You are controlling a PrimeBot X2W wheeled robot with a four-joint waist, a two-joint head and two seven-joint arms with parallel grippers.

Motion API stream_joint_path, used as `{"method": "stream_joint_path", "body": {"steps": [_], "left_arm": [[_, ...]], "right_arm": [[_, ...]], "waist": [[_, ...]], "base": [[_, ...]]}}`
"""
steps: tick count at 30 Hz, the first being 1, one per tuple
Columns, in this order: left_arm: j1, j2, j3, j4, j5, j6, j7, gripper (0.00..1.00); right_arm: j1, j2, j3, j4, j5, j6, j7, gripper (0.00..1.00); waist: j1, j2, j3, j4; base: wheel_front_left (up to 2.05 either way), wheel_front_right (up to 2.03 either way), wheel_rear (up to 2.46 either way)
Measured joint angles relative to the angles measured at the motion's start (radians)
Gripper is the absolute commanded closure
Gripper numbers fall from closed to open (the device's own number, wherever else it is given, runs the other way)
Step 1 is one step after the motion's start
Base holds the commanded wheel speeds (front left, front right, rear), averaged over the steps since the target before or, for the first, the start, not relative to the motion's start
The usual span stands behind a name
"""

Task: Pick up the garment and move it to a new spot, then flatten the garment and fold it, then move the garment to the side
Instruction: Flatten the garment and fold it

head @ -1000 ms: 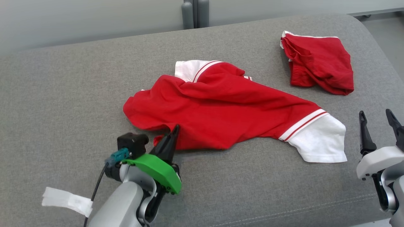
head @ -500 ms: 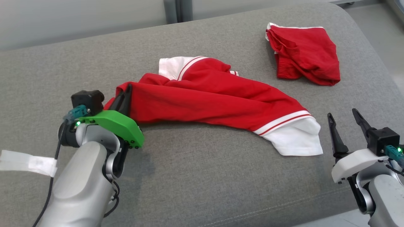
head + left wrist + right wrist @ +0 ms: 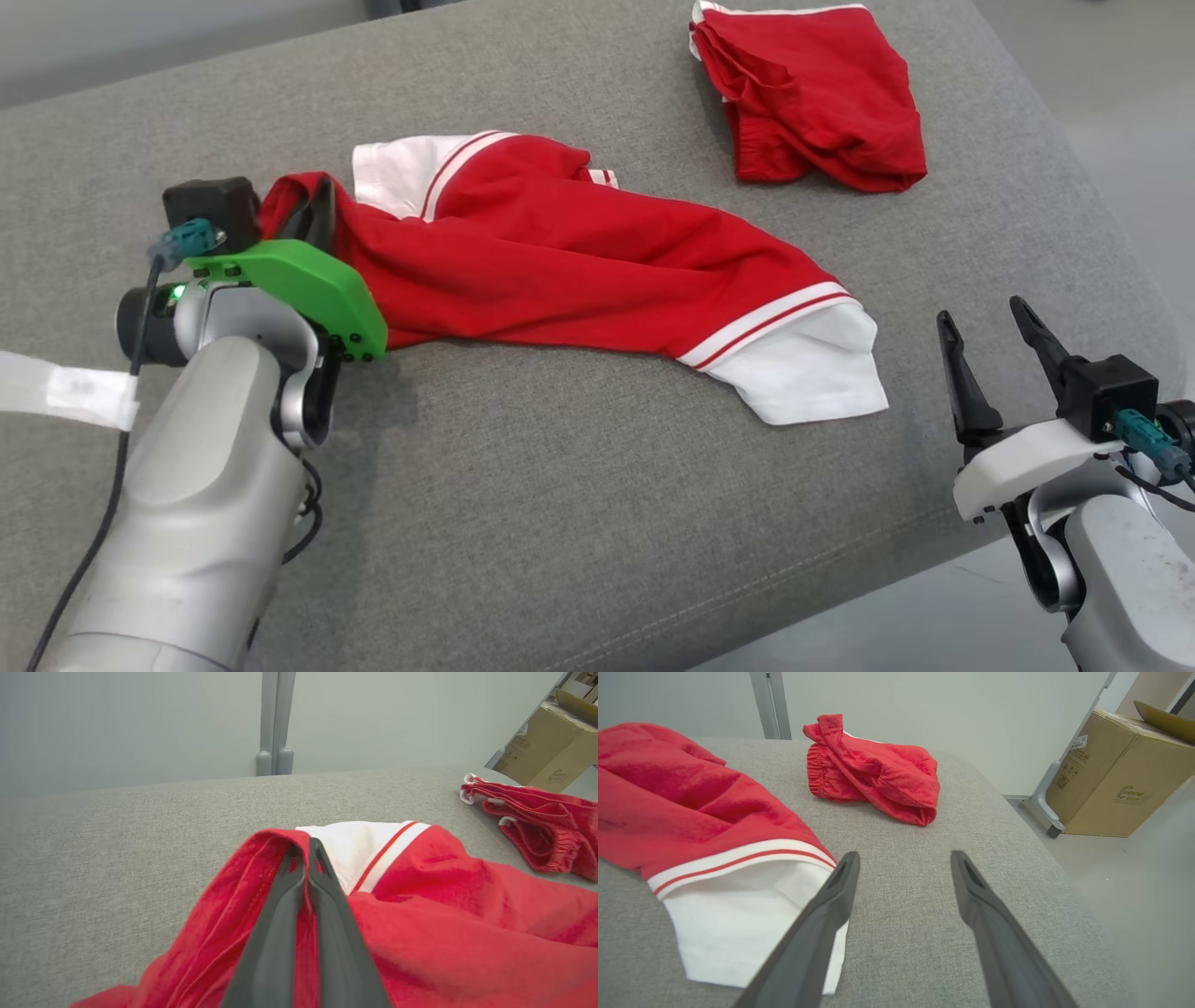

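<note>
one garment point(image 3: 560, 252) hem — pinched between the left jaws.

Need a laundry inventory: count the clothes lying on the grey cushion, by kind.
Red fabric shirt with white striped sleeves: 1
Folded red fabric shorts with an elastic waistband: 1
Total: 2

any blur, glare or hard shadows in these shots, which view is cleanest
Head view: cleanest, even soft light, no glare, a faint shadow on the grey cushion beside the left gripper, shut on the red shirt. Left wrist view: cloth sharp, fingers soft near the lens. Right wrist view: open right gripper blurs at its base, cardboard box is sharp.
</note>
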Motion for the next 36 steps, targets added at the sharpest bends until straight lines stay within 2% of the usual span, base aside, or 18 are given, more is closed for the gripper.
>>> {"method": "stream_joint_path", "body": {"steps": [1, 6, 11, 19, 28, 36], "left_arm": [[-0.01, -0.011, -0.005, 0.004, 0.0, -0.001, 0.0, 0.0], [-0.038, -0.065, -0.032, 0.023, 0.0, -0.025, -0.021, 0.0], [-0.047, -0.056, -0.035, 0.032, 0.009, -0.027, -0.057, 0.0], [-0.049, -0.08, -0.084, 0.03, 0.024, -0.068, -0.081, 0.0], [0.001, -0.082, -0.087, 0.034, 0.024, -0.058, -0.093, 0.0], [0.112, -0.082, -0.071, 0.044, -0.027, -0.053, -0.066, 0.0]], "right_arm": [[0.0, 0.004, -0.005, 0.0, 0.0, -0.001, 0.0, 0.0], [-0.001, 0.005, -0.032, 0.001, 0.001, -0.006, 0.0, 0.0], [-0.001, 0.005, -0.051, 0.001, 0.002, -0.013, 0.0, 0.0], [0.006, 0.009, -0.071, 0.007, 0.005, -0.014, 0.0, 0.0], [0.033, 0.012, -0.085, 0.013, 0.005, -0.022, 0.0, 0.0], [0.051, 0.026, -0.083, 0.012, 0.005, -0.021, 0.0, 0.0]], "waist": [[0.0, 0.0, 0.008, -0.006], [0.0, 0.0, 0.039, -0.015], [0.0, 0.0, 0.04, 0.014], [0.0, 0.0, 0.017, 0.088], [0.0, 0.0, -0.028, 0.165], [0.0, 0.0, -0.058, 0.196]], "base": [[0.0, 0.0, 0.0], [0.0, 0.0, 0.0], [0.0, 0.0, 0.0], [0.0, 0.0, 0.0], [0.0, 0.0, 0.0], [0.0, 0.0, 0.0]]}}
